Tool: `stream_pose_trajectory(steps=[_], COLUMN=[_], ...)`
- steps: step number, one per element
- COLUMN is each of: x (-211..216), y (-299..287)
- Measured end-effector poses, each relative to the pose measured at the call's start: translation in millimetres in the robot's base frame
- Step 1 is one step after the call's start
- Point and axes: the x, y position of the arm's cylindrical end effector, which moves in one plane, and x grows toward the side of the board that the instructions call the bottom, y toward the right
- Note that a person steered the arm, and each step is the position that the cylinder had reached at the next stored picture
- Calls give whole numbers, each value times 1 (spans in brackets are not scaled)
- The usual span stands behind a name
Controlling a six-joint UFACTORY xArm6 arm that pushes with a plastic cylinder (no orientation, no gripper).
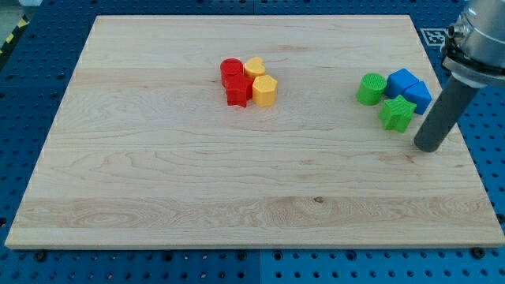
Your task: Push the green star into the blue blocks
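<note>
The green star (396,113) lies at the view's right, touching the lower left of the two blue blocks: a blue block (402,82) and a second blue block (418,96) set close together. A green cylinder (370,88) stands just left of the blue blocks, above and left of the star. My tip (429,147) rests on the board to the lower right of the green star, a short gap away, below the blue blocks.
A cluster near the top middle holds a red cylinder (231,70), a red star (237,91), a yellow heart (255,67) and a yellow hexagon (264,91). The wooden board (237,181) ends close to the right of my tip.
</note>
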Motion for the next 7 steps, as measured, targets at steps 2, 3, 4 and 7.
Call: stream_pose_trajectory(steps=[2, 3, 4, 7], x=[-17, -25, -37, -46], y=[-33, -39, -39, -60])
